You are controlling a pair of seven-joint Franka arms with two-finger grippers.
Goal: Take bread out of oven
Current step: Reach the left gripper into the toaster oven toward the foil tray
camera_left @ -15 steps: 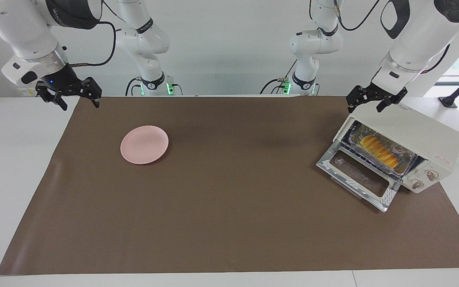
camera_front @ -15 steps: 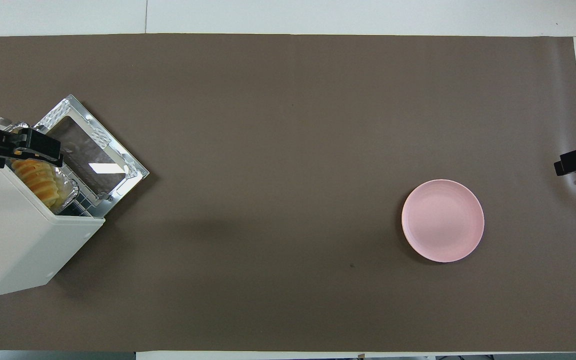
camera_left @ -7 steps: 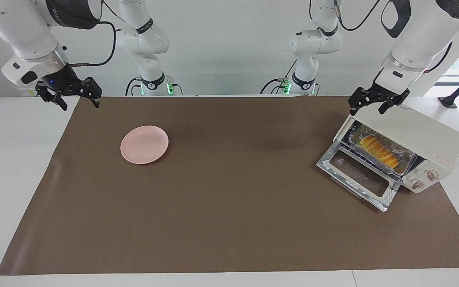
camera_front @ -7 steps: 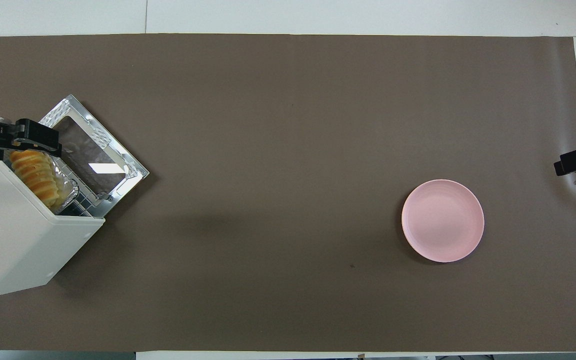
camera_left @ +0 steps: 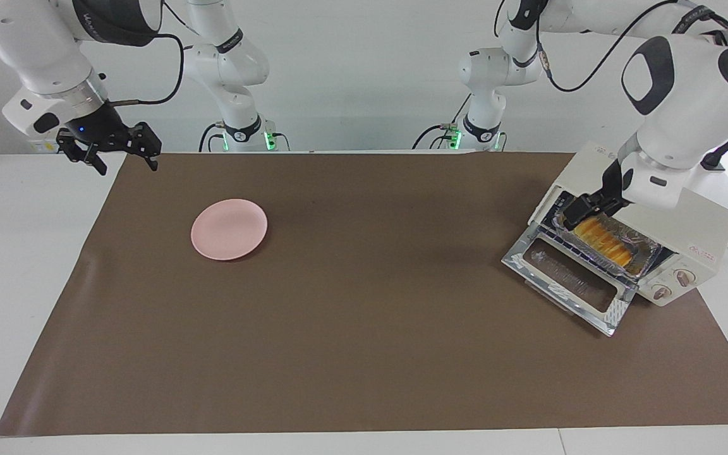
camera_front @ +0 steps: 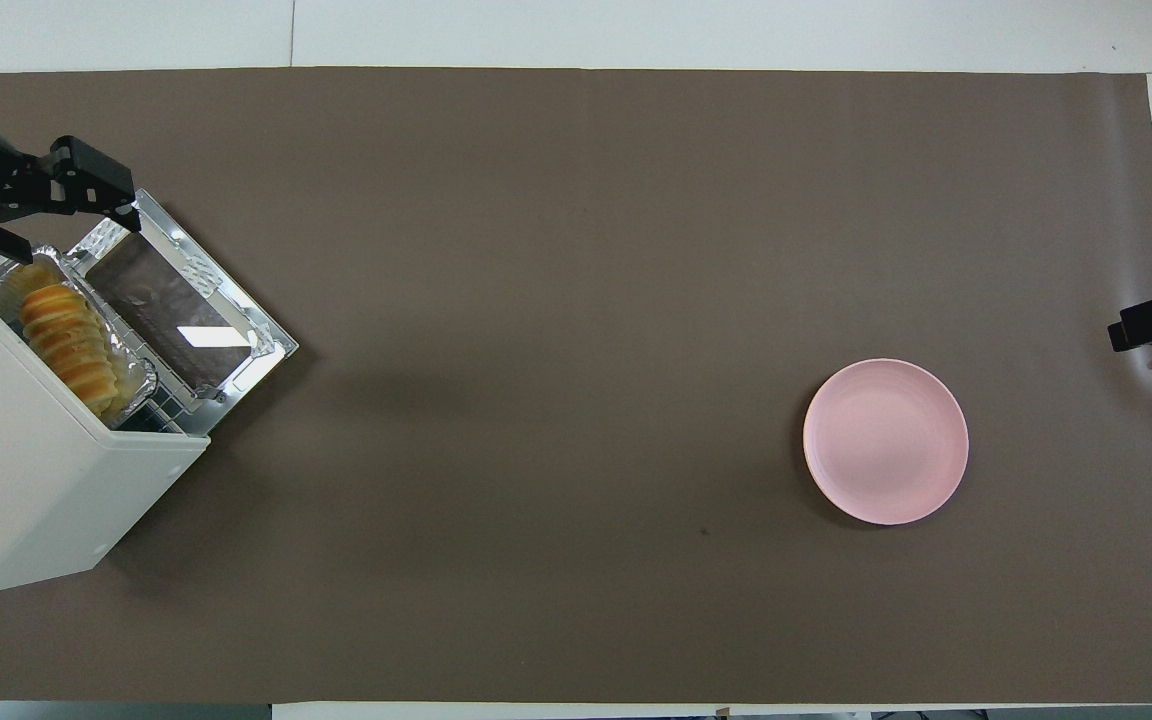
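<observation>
Left gripper [camera_left: 582,208], fingers spread, hangs over the open oven [camera_left: 686,221] at the mouth's end toward the robots. The bread [camera_left: 604,239] sits in the foil tray [camera_left: 645,249] inside. Right gripper [camera_left: 111,148], fingers spread, waits at ten o'clock from the pink plate [camera_left: 229,229].

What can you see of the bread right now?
The bread is a small elongated golden-yellow loaf with crosswise ridges like slices. It lies flat in a crinkled silver foil tray on the wire rack in the mouth of the cream-white oven, whose glass door is dropped open, at the left arm's end of the table. The open left gripper is at the loaf's end nearer the robots; whether it touches cannot be told.
</observation>
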